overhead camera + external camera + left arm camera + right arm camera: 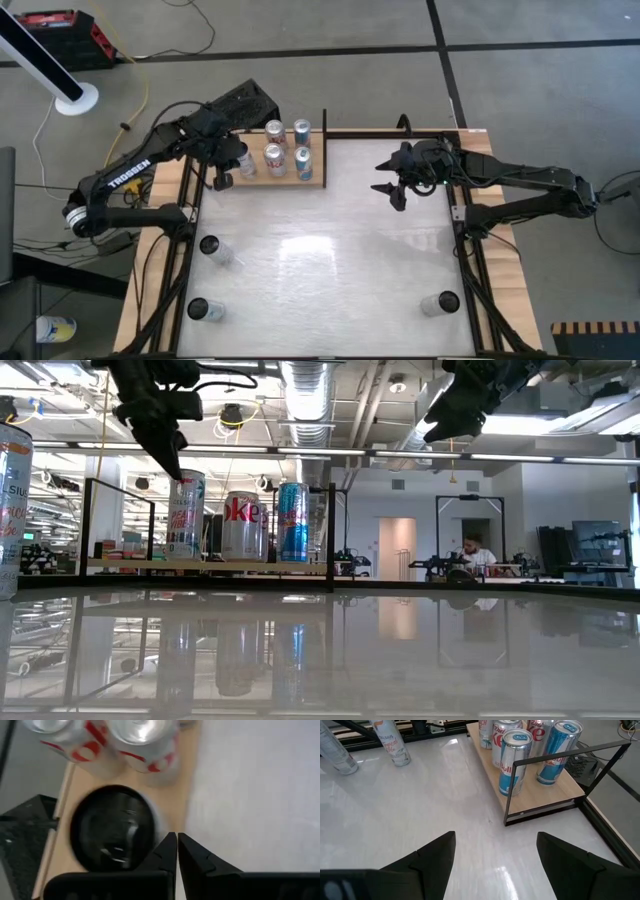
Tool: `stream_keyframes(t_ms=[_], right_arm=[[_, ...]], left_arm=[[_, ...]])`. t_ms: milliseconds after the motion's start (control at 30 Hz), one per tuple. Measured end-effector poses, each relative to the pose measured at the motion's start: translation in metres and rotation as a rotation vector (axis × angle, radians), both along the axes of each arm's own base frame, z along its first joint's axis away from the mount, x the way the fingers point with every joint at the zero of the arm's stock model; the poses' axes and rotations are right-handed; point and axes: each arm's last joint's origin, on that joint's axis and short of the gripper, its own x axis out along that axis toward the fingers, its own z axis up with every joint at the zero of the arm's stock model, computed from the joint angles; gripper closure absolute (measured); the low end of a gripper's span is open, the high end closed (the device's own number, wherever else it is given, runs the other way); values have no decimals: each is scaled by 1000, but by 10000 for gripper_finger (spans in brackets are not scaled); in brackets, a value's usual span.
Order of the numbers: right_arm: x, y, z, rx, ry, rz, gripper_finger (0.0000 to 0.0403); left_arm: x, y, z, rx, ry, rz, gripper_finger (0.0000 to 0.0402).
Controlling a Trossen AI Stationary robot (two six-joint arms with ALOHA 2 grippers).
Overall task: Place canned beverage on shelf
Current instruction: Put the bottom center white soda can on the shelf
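Shelf (312, 181) is seen at the far edge of the table (330, 250), toward the far left corner; light-wood plank framed by thin black uprights

Five cans are carried on the plank. Two red-and-white cans (274, 131) are set one behind the other near the middle, two blue-and-silver cans (303, 163) likewise toward the plank's right end. A slim white can with a dark top (112, 827) is stood upright at the plank's left end, just beside the red-and-white pair

Left gripper (177, 845) is held above the plank's left end, its fingers pressed together with no gap and nothing between them. In the left wrist view the slim can's dark top is seen just beside the closed fingertips, not gripped. In the low view the fingers are seen pointing down at the slim can's top; contact cannot be told

Right gripper (495, 852) is held above the far middle of the table, to the right of the shelf and apart from it, its fingers spread wide and empty

Three more cans are left standing on the table: two near the left edge (209, 245), one toward the near right corner (447, 302)
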Motion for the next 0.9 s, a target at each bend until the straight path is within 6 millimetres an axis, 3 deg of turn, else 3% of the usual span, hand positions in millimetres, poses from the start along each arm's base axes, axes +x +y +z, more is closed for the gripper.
stream_keyframes(t_ms=[367,700,900], right_arm=[[0,0,0,-1,1,1,101],[0,0,0,-1,1,1,101],[0,0,0,-1,1,1,101]], left_arm=[[-9,14,1,36,-24,58,401],[-14,21,-21,28,-2,86,402],[-17,26,-23,59,-6,102,402]])
